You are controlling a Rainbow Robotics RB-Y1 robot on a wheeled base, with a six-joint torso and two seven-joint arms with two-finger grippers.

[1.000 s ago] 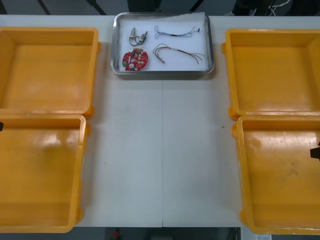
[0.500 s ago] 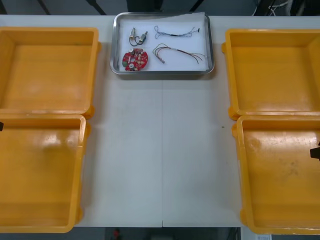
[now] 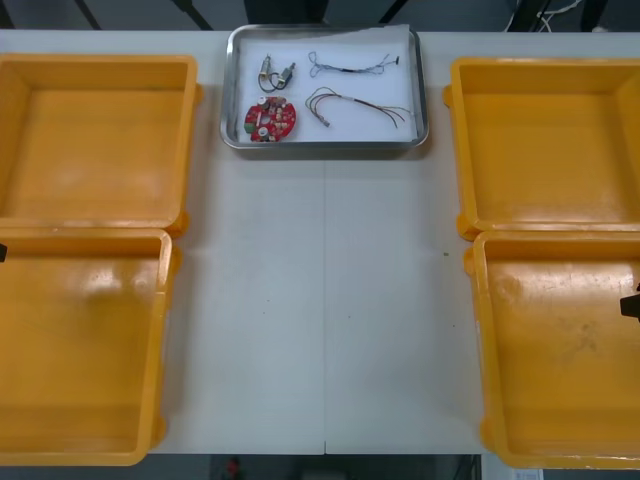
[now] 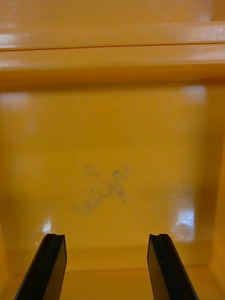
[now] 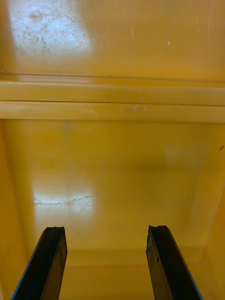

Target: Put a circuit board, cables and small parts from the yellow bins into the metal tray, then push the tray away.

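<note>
Metal tray (image 3: 325,146) sits well apart from the left hand (image 5: 105,229) and right hand (image 4: 108,236), both wide.

Bright overhead light; white glare patches on yellow bins (image 3: 100,285); faint shadows

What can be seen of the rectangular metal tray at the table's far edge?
The shiny metal tray has rounded corners, a raised rim and a white inside. It lies flat at the far middle of the light table, apart from the yellow bins on both sides. In it lie a round red circuit board, small metal parts, a twisted blue and white cable and a thin reddish cable.
</note>
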